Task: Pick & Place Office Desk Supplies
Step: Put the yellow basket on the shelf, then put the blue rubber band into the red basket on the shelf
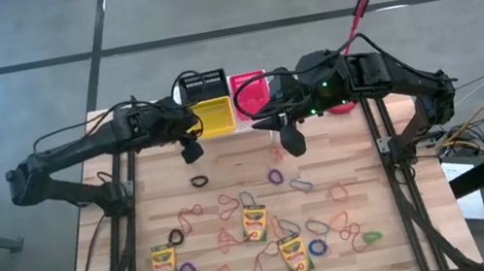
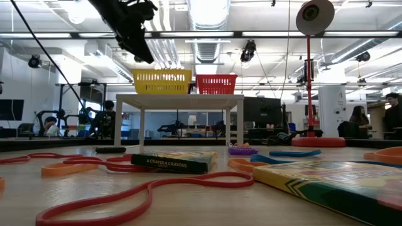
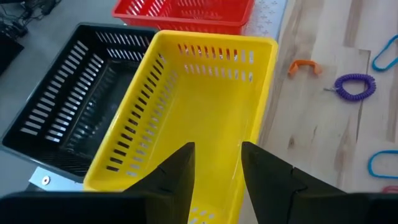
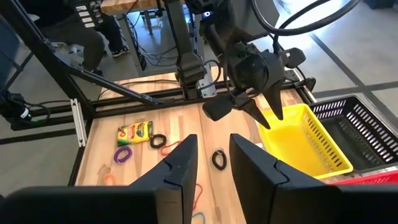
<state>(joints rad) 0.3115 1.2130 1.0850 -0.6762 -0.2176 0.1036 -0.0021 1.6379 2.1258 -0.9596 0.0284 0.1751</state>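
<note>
Baskets sit together on the white stand (image 2: 179, 99) at the table's far edge: black basket (image 3: 74, 106), yellow basket (image 3: 199, 118), red basket (image 3: 186, 12). Left gripper (image 3: 214, 165) hovers over the yellow one, fingers slightly apart and seemingly empty. Right gripper (image 4: 211, 158) hangs nearby above the table, narrowly parted, holding nothing. Crayon boxes (image 1: 255, 223) and rubber bands (image 1: 302, 186) lie scattered across the wooden table (image 1: 227, 163)

My two dark arms reach inward over the table's far end, left gripper (image 1: 191, 151) and right gripper (image 1: 290, 139) both raised, fingers parted, holding nothing.
</note>
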